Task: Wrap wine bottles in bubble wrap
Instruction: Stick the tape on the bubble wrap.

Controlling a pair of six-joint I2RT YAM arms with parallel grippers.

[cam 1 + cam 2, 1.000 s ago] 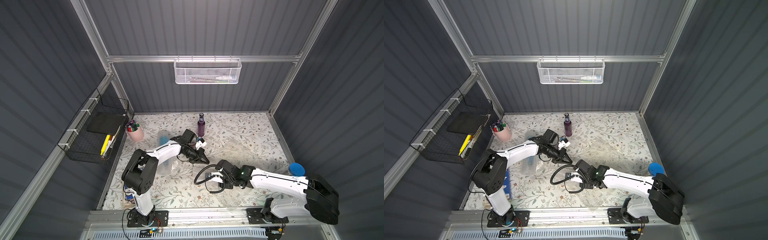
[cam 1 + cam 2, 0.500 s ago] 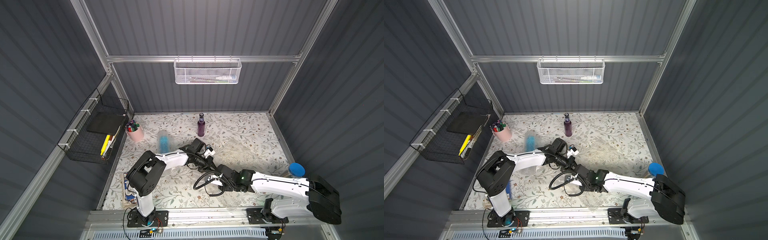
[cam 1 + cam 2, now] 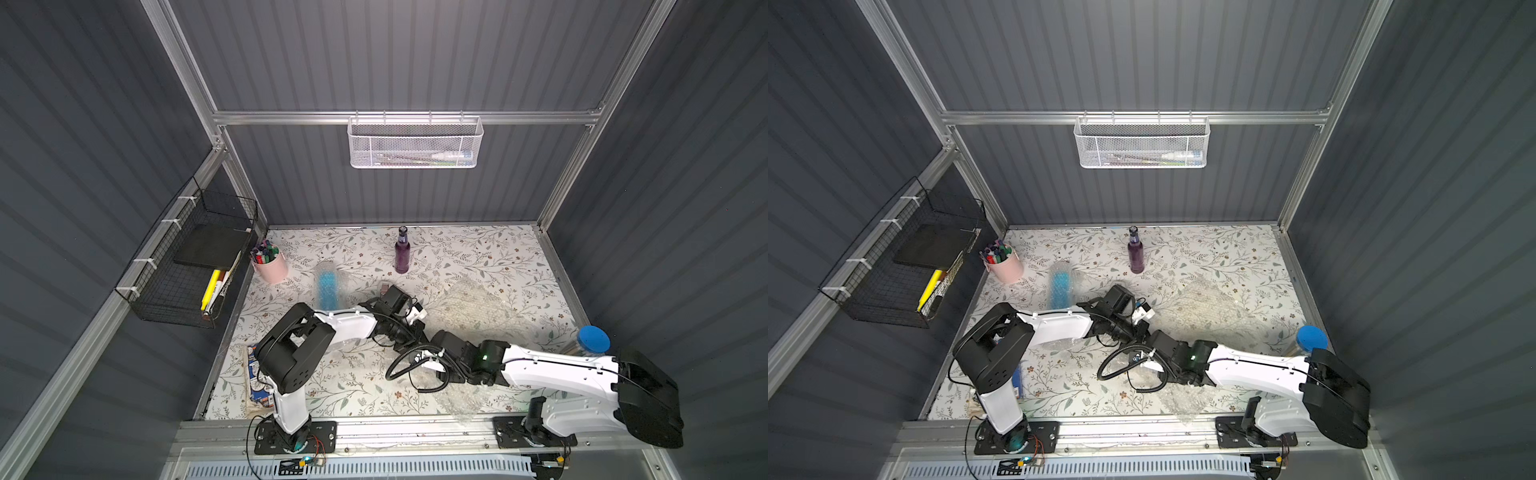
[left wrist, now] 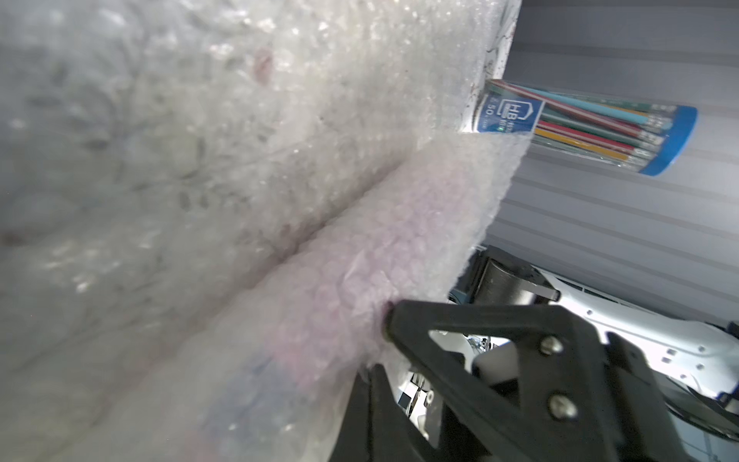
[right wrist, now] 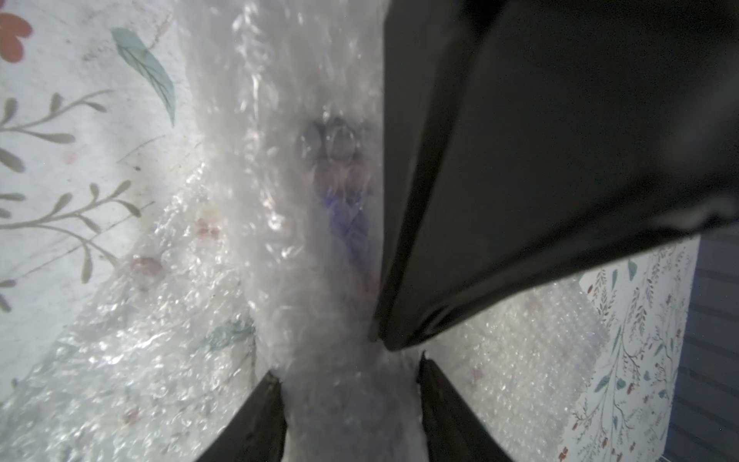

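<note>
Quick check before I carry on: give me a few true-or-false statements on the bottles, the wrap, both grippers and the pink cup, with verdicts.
1. A purple bottle stands upright and bare near the back wall. True.
2. The blue bottle has nothing on it. False: it is covered in bubble wrap.
3. The right gripper is closed on a wrapped bundle with something purple inside. True.
4. The left gripper hangs open, clear of everything. False: it is shut, pinching a fold of wrap.
5. The pink cup is empty. False: it holds markers.
</note>
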